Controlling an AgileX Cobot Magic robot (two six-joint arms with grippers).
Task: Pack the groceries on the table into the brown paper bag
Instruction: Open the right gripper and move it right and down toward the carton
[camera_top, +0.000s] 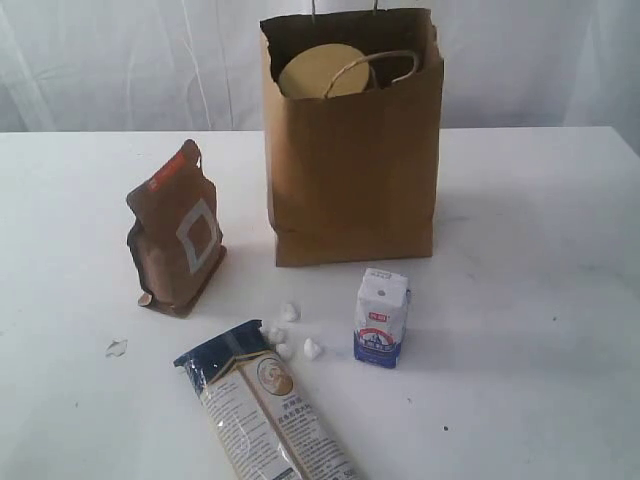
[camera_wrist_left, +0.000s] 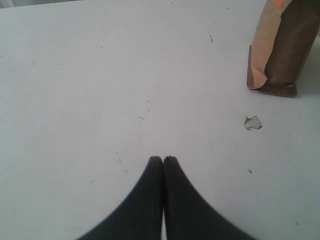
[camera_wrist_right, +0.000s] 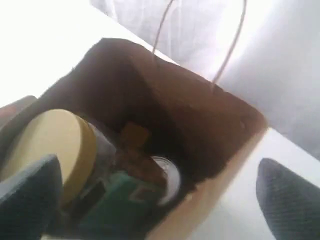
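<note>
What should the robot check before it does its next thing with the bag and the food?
1. The brown paper bag stands upright with its top open: ok.
2. The right fingers are open with nothing between them: ok.
3. The left fingers are shut and hold nothing: ok.
4. All groceries packed: not ok. The jar and can are inside, but the pouch, noodle packet, carton and white lumps are on the table.
5. Room left in the bag: cannot tell, its inside is dark.
</note>
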